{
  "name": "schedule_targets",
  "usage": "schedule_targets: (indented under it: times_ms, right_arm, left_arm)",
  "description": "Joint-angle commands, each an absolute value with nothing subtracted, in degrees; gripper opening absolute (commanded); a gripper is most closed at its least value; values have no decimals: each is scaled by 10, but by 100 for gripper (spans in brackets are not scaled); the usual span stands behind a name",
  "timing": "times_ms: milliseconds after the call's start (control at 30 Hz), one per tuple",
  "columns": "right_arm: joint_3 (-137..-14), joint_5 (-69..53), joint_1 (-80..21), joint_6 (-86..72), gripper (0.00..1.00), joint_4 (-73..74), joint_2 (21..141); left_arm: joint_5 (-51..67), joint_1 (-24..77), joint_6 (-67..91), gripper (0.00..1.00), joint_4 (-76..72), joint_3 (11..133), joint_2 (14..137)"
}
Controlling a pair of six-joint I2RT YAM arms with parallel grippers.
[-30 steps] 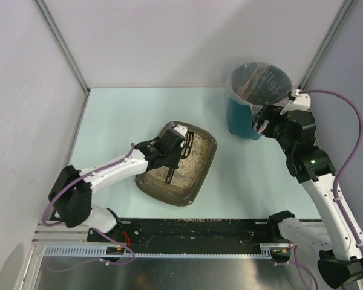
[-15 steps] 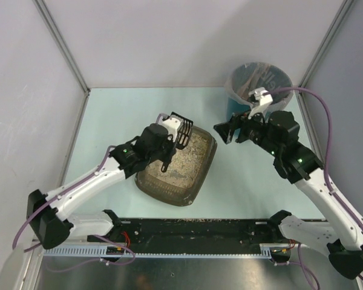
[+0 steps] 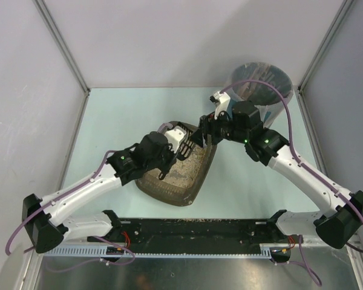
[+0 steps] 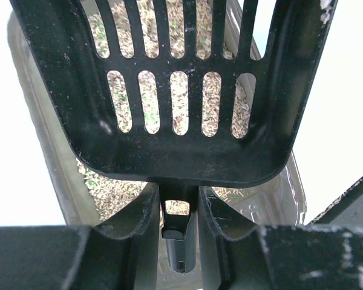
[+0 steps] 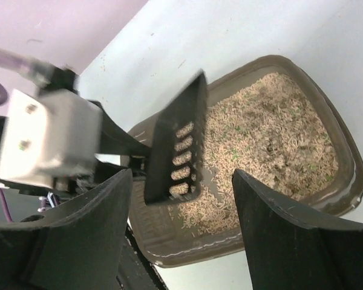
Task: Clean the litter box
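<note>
The litter box point(image 3: 169, 194) is a shallow dark brown tray of beige litter at mid-table, also seen in the right wrist view point(image 5: 346, 181) and under the scoop in the left wrist view point(image 4: 43, 127). My left gripper point(image 3: 172, 152) is shut on the handle of the black slotted scoop point(image 3: 186, 145). The scoop point(image 4: 175, 90) hangs above the litter with its handle pinched between my left gripper point(image 4: 179, 211) fingers. My right gripper point(image 3: 202, 135) stands open over the box's far edge, right beside the scoop point(image 5: 175, 145). The scoop's slotted end sits between the right gripper point(image 5: 181, 175) fingers.
A teal round bin point(image 3: 272, 75) with a clear liner stands at the back right, partly behind the right arm. Grey walls close in the pale table point(image 3: 115, 115) on three sides. A black rail point(image 3: 193, 226) runs along the near edge.
The right arm has swung left from the bin to above the litter box. The left arm has shifted and brought the scoop up over the box's far part.
</note>
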State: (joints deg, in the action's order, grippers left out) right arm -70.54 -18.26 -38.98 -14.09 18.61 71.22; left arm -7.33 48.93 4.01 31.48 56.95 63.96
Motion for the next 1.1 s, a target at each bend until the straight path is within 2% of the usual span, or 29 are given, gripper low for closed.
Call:
schedule_targets:
  times_ms: [0, 300, 433, 567, 667, 700, 767, 800, 867, 900, 933, 1000, 1067]
  right_arm:
    - [-747, -150, -410, -115, 71, 180, 720]
    - [-747, -77, -410, -98, 65, 195, 755]
    - [-747, -108, -408, -91, 64, 178, 775]
    - [-747, -148, -405, -94, 57, 170, 793]
    - [-747, -174, -405, -94, 42, 177, 803]
    - [-747, -178, -405, -94, 29, 181, 805]
    - [-747, -177, -406, -93, 13, 190, 807]
    - [-747, -175, -405, -94, 0, 191, 808]
    - [-746, -178, -403, -101, 0, 191, 806]
    - [-745, -184, -394, -108, 0, 186, 805]
    - [-744, -203, -388, -118, 0, 182, 803]
    - [-733, -248, -361, -147, 0, 157, 801]
    - [-723, -273, -346, -163, 0, 128, 797]
  left_arm:
    - [-83, 503, 27, 0, 316, 580, 658]
    - [-76, 533, 13, 0, 316, 605, 676]
    - [-71, 541, 12, 0, 316, 603, 675]
    - [-73, 544, 15, 0, 316, 597, 663]
    - [-79, 544, 18, 0, 315, 591, 652]
    - [-79, 544, 18, 0, 315, 589, 649]
    - [-80, 544, 25, 0, 314, 584, 643]
    - [-83, 544, 27, 1, 314, 581, 640]
    - [-90, 544, 42, 15, 312, 576, 631]
    - [-103, 544, 49, 45, 311, 573, 627]
    - [-107, 543, 64, 60, 309, 571, 621]
    - [-108, 538, 79, 83, 302, 564, 599]
    - [-89, 527, 108, 94, 301, 559, 570]
